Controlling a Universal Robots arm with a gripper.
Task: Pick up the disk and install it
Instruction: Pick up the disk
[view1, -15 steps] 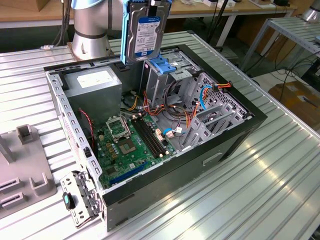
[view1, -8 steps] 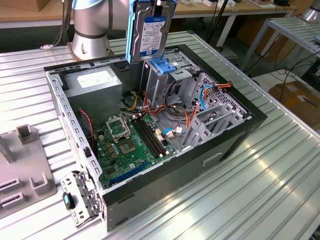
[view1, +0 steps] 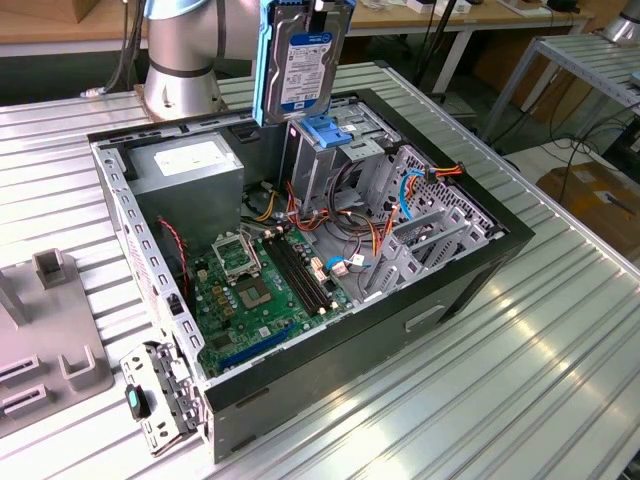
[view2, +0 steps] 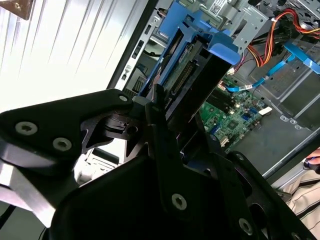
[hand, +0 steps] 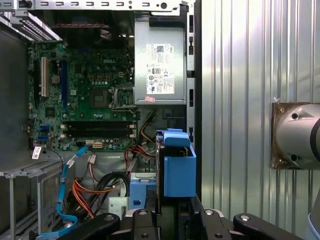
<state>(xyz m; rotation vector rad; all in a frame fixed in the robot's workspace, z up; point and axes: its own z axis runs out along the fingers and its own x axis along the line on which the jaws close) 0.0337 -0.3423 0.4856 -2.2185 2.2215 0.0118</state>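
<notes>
gripper (view2: 182, 125) clenched on the disk (view1: 300, 60), black fingers (view2: 159, 117) pinching its upper end | disk hangs upright, long axis vertical, lower end just above the perforated sheet-metal drive cage (view1: 335, 165) | flat grey-metal slab, labelled face toward the exterior camera, smooth blue plastic rails along its edges | around: open black computer case (view1: 480, 270), green motherboard (view1: 260, 290), ribbed metal table (view1: 500, 400)

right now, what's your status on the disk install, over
Jaws shut on disk. Disk upright just above drive cage, not seated. Blue latch on cage top close under it, may be in the way.
</notes>
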